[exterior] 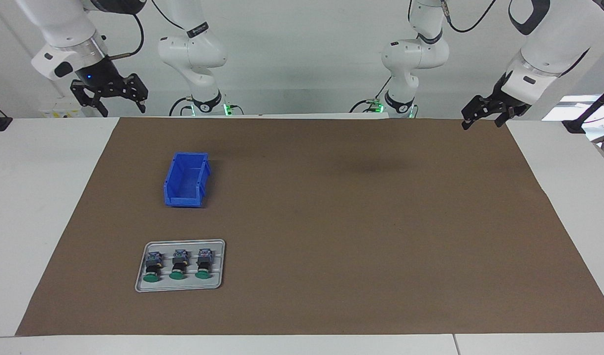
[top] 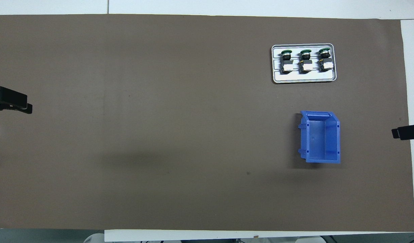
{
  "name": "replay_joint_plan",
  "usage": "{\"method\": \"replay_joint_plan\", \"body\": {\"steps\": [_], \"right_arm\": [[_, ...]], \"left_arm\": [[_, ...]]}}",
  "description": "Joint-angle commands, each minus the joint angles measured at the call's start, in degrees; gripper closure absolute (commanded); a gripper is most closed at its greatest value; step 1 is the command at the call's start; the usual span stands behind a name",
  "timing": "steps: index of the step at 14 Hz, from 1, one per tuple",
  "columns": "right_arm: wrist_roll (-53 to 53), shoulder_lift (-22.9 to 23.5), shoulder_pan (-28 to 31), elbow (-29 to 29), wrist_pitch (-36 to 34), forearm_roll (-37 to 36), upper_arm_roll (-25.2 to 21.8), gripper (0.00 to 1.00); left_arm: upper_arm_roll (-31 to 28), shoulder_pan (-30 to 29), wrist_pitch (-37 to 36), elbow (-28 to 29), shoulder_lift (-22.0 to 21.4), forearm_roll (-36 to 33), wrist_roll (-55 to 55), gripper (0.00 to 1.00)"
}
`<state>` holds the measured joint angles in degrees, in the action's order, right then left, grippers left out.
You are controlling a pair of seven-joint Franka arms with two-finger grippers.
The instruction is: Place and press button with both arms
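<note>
Three green-capped buttons (exterior: 178, 266) (top: 305, 60) lie side by side on a grey tray (exterior: 181, 286) (top: 305, 79), toward the right arm's end of the table and far from the robots. My right gripper (exterior: 123, 109) (top: 404, 132) hangs open and empty over the table's edge by its own base. At the other end, my left gripper (exterior: 482, 123) (top: 24, 107) is also raised, open and empty. Both arms wait well away from the buttons.
An empty blue bin (exterior: 186, 180) (top: 320, 136) stands on the brown mat (exterior: 356, 222), nearer to the robots than the tray. White table borders the mat at both ends.
</note>
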<state>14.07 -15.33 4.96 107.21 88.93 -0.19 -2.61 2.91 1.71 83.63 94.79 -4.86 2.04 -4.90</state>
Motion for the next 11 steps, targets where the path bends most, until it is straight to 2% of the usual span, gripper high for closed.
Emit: {"method": "replay_joint_plan", "body": {"steps": [1, 5, 8, 11], "right_arm": [[-0.62, -0.41, 0.66, 0.01, -0.86, 1.16, 0.33, 0.01], [5.23, -0.84, 0.66, 1.06, -2.26, 1.24, -0.02, 0.01], [6.68, 0.38, -0.21, 4.13, 10.08, 1.33, 0.76, 0.01], [3.53, 6.77, -2.15, 5.2, 20.2, 1.33, 1.03, 0.01]], "left_arm": [[0.16, -0.75, 0.31, 1.36, -1.21, 0.69, 0.42, 0.0], [0.16, -0.75, 0.4, 1.36, -1.21, 0.69, 0.42, 0.0], [0.16, -0.75, 0.4, 1.36, -1.21, 0.69, 0.42, 0.0], [0.16, -0.75, 0.4, 1.36, -1.21, 0.69, 0.42, 0.0]]}}
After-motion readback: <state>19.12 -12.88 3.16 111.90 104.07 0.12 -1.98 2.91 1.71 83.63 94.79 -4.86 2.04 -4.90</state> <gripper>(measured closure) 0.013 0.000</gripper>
